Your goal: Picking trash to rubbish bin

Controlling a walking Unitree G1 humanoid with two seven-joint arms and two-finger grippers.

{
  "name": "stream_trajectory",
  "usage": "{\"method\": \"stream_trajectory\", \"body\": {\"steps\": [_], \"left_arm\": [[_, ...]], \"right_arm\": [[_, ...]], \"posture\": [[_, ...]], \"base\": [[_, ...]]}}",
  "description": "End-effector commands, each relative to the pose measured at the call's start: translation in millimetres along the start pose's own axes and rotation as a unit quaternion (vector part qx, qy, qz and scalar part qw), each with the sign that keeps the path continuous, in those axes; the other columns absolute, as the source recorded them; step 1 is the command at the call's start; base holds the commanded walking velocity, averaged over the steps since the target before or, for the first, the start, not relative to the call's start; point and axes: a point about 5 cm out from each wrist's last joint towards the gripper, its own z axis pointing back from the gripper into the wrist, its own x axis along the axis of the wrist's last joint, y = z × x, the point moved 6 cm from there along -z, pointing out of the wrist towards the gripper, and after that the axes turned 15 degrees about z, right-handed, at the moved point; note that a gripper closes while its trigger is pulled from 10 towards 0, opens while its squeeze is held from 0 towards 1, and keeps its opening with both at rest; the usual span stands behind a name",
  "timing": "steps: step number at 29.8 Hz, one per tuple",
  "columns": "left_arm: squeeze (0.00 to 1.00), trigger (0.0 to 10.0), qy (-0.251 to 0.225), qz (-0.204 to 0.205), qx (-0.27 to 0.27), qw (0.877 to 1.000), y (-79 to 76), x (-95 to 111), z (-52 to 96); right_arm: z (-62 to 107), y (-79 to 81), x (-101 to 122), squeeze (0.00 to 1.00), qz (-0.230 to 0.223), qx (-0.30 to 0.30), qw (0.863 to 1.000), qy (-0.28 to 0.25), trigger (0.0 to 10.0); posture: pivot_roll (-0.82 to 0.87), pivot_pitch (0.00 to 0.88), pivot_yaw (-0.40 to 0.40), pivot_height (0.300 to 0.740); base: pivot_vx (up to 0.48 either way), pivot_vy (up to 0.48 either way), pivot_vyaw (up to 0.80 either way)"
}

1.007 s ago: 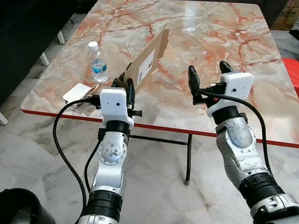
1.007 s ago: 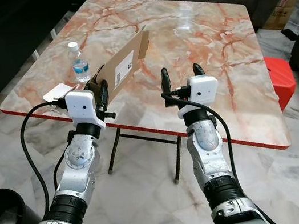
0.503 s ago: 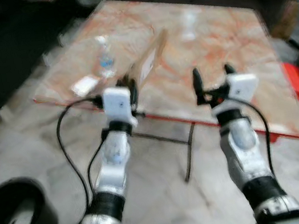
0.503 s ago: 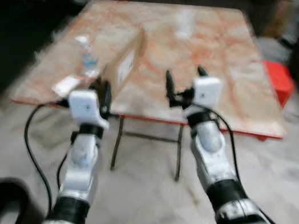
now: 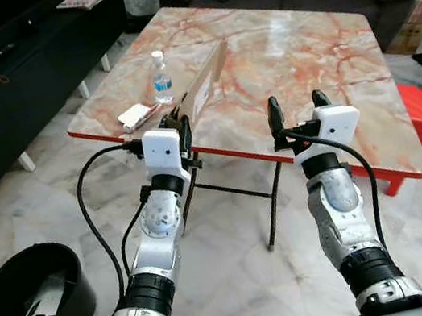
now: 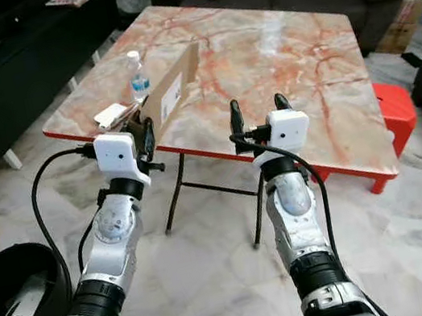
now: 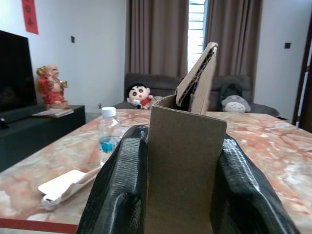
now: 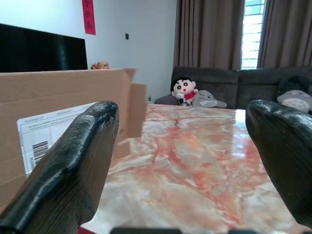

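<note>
My left gripper [image 5: 175, 123] is shut on the near end of a flattened brown cardboard box [image 5: 207, 82] with a white label, which slants up over the marble table's front edge. In the left wrist view the cardboard [image 7: 184, 161] sits squeezed between both black fingers. My right gripper [image 5: 295, 102] is held up at the table's front edge, open, with nothing between its fingers [image 8: 80, 161]. A black rubbish bin [image 5: 32, 293] stands on the floor at my lower left with white trash inside.
On the marble table [image 5: 296, 36] stand a water bottle [image 5: 161, 77] and a white packet [image 5: 136, 115] near the left corner. A red stool [image 5: 415, 107] sits right of the table. A black cabinet [image 5: 10, 87] runs along the left, a sofa with plush toys behind.
The whole picture has shifted: the camera has drawn back, so the table looks farther and the bin shows fully. Both grippers keep their pose, the left still holding the cardboard.
</note>
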Motion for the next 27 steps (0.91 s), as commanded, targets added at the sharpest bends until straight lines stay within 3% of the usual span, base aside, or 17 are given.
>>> {"method": "stream_trajectory", "body": {"steps": [1,27], "left_arm": [[0.00,10.0,-0.014,0.001,-0.007,1.000,-4.6,8.0,-5.1],[0.00,10.0,-0.014,0.000,-0.006,1.000,-4.0,8.5,-5.5]], "right_arm": [[-1.1,-6.2,1.4,0.00,0.000,-0.009,1.000,0.000,10.0],[-0.3,-6.4,-1.0,0.00,0.001,-0.010,1.000,0.005,10.0]], "posture": [[0.08,0.118,-0.126,0.740],[0.08,0.132,-0.126,0.740]], "base": [[-0.277,0.000,0.00],[-0.268,0.000,0.00]]}}
